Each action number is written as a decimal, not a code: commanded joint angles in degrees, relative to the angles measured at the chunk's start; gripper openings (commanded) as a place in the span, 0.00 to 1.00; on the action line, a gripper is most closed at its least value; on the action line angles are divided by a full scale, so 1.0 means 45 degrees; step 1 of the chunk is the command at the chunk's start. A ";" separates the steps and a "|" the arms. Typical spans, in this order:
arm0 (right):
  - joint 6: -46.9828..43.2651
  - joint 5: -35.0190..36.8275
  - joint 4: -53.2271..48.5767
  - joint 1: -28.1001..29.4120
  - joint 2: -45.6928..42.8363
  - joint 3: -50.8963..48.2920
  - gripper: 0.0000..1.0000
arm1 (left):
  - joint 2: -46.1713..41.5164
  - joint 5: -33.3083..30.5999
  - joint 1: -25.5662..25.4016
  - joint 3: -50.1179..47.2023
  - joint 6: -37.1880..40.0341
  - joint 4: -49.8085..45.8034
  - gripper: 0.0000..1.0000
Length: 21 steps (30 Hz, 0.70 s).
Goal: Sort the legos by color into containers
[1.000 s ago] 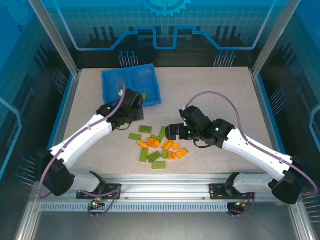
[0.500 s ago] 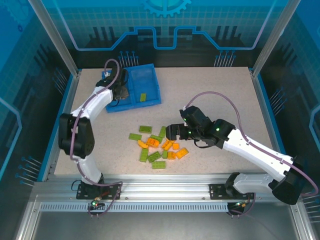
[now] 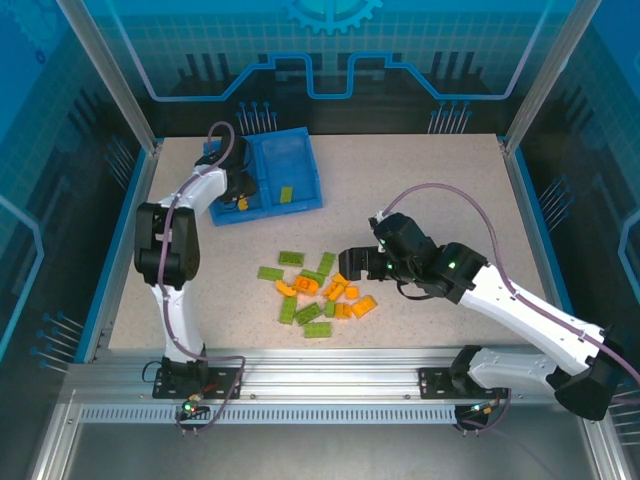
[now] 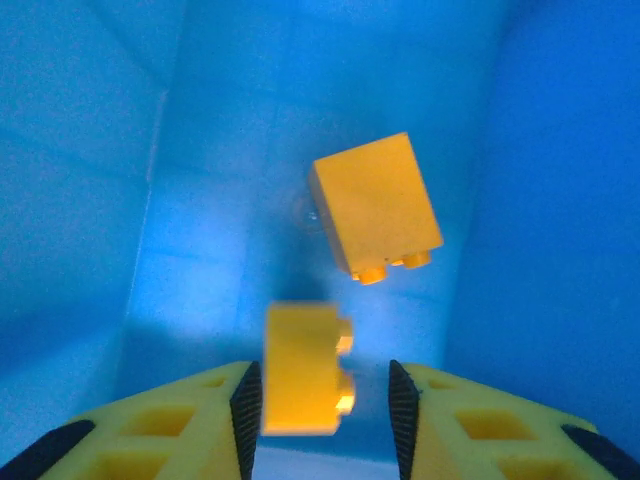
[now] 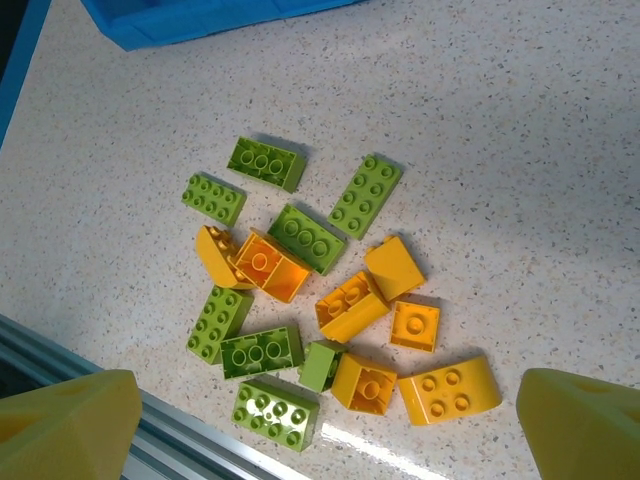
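- Top view: the left pincer (image 3: 240, 197) sits low over the left compartment of the blue tray (image 3: 292, 160), too small here to judge its jaws. A green brick (image 3: 287, 193) lies in the right compartment, just to this pincer's right, past the divider.
- Top view: the right pincer (image 3: 352, 265) hovers at the right edge of the loose pile of legos (image 3: 315, 295) on the table (image 3: 430, 190). The tray is well apart from it, ahead and to its left.
- Left wrist view: the left pincer's jaws stand partly apart. A blurred orange brick (image 4: 300, 370) hangs between the black pads (image 4: 248, 410), close against the left one, with a clear gap to the right one, so it is not clamped. Ahead of the fingertips, a second orange brick (image 4: 375, 205) lies on the tray floor.
- Right wrist view: the right pincer's yellow fingers (image 5: 70, 425) are spread wide and hold nothing. Orange and green legos lie scattered on the table ahead, between the two fingers. A tray corner shows far ahead to the left.
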 commanded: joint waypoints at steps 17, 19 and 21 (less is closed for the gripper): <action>-0.7250 -0.0587 0.1327 0.0494 0.5938 0.2833 0.95 | -1.2737 0.4220 -0.3299 -0.5626 0.3425 -0.0365 0.48; -0.8501 -0.0991 0.1400 0.0485 0.7140 0.3596 0.95 | -1.3910 0.4916 -0.3626 -0.6410 0.4156 -0.0827 0.50; -0.9447 -0.1309 0.1206 0.0498 0.8362 0.4571 0.94 | -1.4841 0.5398 -0.3682 -0.6983 0.4708 -0.1207 0.52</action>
